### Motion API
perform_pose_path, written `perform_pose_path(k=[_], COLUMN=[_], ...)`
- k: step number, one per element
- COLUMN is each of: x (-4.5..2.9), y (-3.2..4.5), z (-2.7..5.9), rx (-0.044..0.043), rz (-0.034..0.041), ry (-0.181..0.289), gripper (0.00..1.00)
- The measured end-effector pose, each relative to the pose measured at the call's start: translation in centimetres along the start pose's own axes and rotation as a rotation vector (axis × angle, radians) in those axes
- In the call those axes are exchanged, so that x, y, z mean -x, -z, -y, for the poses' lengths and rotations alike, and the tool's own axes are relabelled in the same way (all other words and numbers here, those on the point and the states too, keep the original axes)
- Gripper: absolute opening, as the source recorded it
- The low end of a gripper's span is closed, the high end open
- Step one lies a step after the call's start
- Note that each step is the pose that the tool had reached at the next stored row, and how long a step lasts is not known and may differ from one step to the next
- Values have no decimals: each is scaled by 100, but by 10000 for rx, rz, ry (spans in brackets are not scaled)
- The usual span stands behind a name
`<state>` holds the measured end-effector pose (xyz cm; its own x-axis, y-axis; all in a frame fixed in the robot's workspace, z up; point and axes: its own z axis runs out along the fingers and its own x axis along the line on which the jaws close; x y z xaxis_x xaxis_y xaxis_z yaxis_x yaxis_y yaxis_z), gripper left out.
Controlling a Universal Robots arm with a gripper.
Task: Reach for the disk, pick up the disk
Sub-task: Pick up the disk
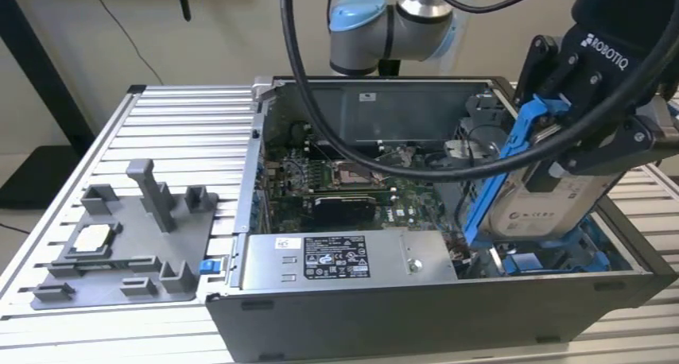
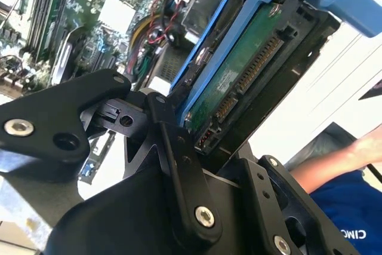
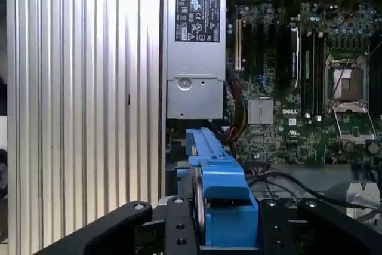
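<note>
holding the disk (image 1: 557, 191) clear above the open computer case (image 1: 446, 308), gripper (image 1: 578, 141) fingers clamped on its blue caddy edges; looks stiff, fairly heavy, shock-sensitive.

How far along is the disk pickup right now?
The reach looks done: the gripper is shut on the disk, jaws clamping its blue caddy. The lift looks done too: in the exterior view the disk hangs tilted above the open computer case, its lower end near the blue bay. Little of the pickup is left.
</note>
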<state>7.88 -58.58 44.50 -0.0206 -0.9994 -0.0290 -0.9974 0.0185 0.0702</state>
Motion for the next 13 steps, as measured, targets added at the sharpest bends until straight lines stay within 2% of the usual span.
perform_pose_path(k=[6,13], x=[-45,-46], y=[-50,-108], z=[124,213], rx=[-12,-139], rz=[9,14], ry=[1,5], gripper=[0,0])
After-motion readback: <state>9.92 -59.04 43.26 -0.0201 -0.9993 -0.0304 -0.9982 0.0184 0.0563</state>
